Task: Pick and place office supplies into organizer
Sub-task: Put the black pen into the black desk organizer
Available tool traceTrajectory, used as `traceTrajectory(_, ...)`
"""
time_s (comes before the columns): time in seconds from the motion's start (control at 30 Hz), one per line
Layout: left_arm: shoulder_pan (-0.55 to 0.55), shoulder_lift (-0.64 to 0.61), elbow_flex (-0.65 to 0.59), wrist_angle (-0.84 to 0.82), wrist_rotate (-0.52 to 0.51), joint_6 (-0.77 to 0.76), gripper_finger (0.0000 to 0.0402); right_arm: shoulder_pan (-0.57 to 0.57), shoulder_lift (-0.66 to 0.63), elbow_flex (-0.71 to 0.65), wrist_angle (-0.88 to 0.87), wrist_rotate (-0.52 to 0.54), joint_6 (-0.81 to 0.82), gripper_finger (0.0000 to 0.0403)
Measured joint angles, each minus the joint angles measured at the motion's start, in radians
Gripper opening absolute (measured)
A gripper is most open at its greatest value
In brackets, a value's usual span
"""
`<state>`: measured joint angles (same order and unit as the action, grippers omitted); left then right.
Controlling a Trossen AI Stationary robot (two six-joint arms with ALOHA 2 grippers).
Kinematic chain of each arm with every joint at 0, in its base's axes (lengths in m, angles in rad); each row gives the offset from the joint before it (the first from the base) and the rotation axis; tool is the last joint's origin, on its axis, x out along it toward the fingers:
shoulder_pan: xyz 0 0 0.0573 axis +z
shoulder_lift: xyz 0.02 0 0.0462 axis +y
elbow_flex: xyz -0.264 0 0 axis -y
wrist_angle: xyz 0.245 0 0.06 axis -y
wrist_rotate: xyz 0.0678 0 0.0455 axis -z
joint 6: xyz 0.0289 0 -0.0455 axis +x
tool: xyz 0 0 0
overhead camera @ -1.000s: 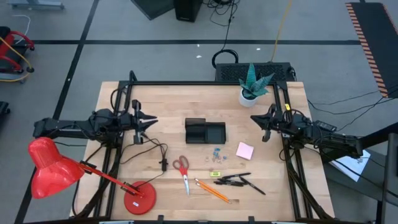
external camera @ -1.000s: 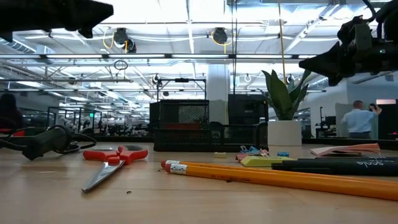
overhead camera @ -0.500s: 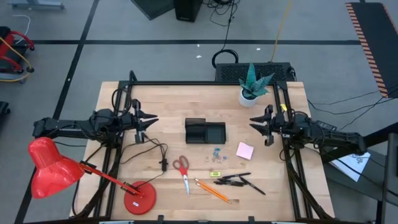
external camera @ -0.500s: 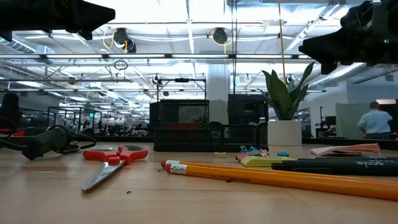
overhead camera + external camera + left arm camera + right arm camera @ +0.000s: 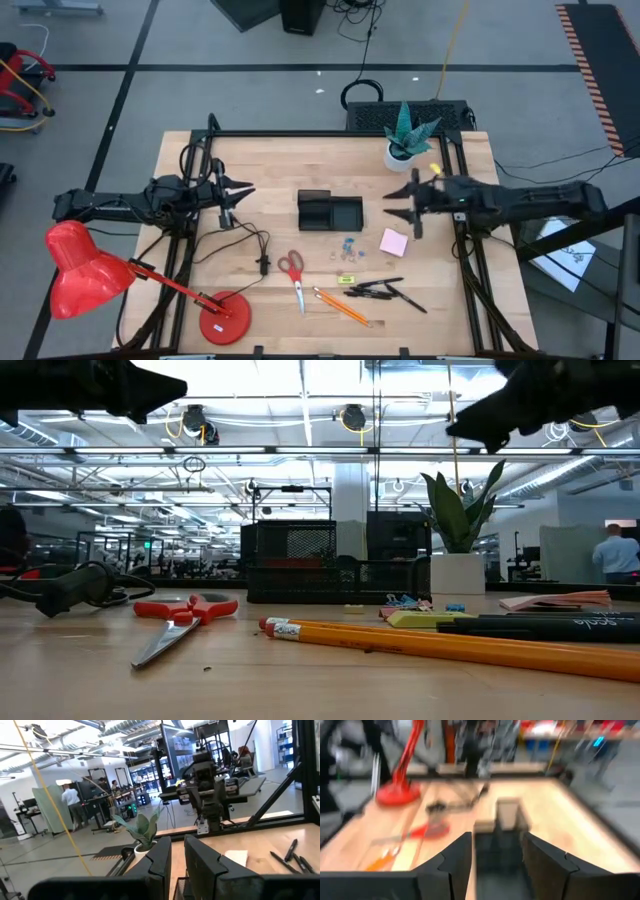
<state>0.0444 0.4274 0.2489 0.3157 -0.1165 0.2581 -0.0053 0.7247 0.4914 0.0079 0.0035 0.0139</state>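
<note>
The black organizer (image 5: 328, 211) stands at mid-table. Nearer the front lie red-handled scissors (image 5: 293, 272), orange pencils (image 5: 340, 306), black pens (image 5: 385, 291), a small yellow piece (image 5: 346, 279), tiny blue clips (image 5: 349, 246) and a pink sticky-note pad (image 5: 393, 241), all flat on the wood. My right gripper (image 5: 398, 201) hovers open, high above the table just right of the organizer, above the pad's far side. My left gripper (image 5: 246, 192) hangs in the air left of the organizer with a narrow gap between its fingers (image 5: 177, 857). Neither holds anything.
A white plant pot (image 5: 402, 152) stands at the far right behind my right gripper. A red desk lamp (image 5: 90, 270) has its base (image 5: 224, 319) at the front left, and a black cable (image 5: 250, 243) runs between it and the scissors. People move in the room beyond.
My right gripper has gone toward the table's left, toward the organizer, and has risen. It has tipped forward and its fingers have opened from shut. Nothing on the table has moved.
</note>
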Motion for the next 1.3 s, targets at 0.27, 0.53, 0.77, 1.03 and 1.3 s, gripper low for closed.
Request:
traceTrajectory(0.27, 0.0, 0.0, 0.0, -0.002, -0.003, 0.007, 0.0063, 0.104, 0.364, 0.242, -0.262, 0.003, 0.047, 0.0168)
traceTrajectory(0.53, 0.0, 0.0, 0.0, -0.008, -0.016, 0.002, 0.0063, 0.205, 0.508, 0.4, -0.465, 0.0, 0.134, 0.0168)
traceTrajectory(0.77, 0.0, 0.0, 0.0, -0.014, -0.016, 0.002, 0.0063, 0.339, 0.606, 0.441, -0.451, 0.004, 0.202, 0.0168)
traceTrajectory(1.03, 0.0, 0.0, 0.0, -0.014, -0.016, -0.005, 0.0063, 0.421, 0.745, 0.443, -0.461, 0.074, 0.305, 0.0168)
traceTrajectory(1.3, 0.0, 0.0, 0.0, -0.021, -0.016, -0.01, 0.0063, 0.48, 0.809, 0.443, -0.437, 0.07, 0.403, 0.0168)
